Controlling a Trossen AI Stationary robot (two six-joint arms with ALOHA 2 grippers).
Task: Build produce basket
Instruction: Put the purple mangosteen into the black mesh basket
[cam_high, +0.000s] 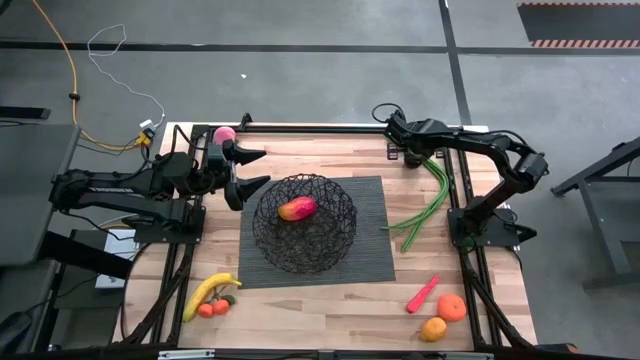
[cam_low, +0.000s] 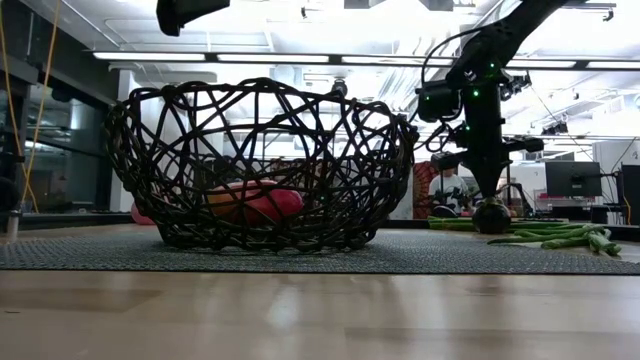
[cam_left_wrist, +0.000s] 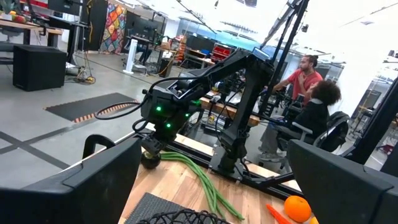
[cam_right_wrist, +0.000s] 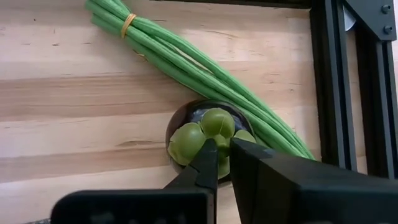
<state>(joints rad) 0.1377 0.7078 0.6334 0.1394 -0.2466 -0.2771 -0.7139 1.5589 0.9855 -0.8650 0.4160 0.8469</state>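
My right claw (cam_right_wrist: 222, 163) is pinching the dark green piece (cam_right_wrist: 208, 132) beside the green beans (cam_right_wrist: 186, 59), upper right of the tabletop (cam_high: 330, 310). My left claw (cam_high: 256, 167) is hanging spread at upper left, near the basket (cam_high: 262, 225).

The table (cam_high: 330, 310) is pale, smooth planked wood with a soft sheen, the basket (cam_high: 304, 223) is matt black wire lattice on a ribbed dark grey mat (cam_high: 372, 230), and the green beans (cam_right_wrist: 186, 59) look smooth, plastic-like.

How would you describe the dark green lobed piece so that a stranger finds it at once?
Start at the round black wire-mesh basket, then go to the long green beans on its right. At the bundle's far end lies the dark green lobed piece, under the right gripper: round and knobbly, not long.
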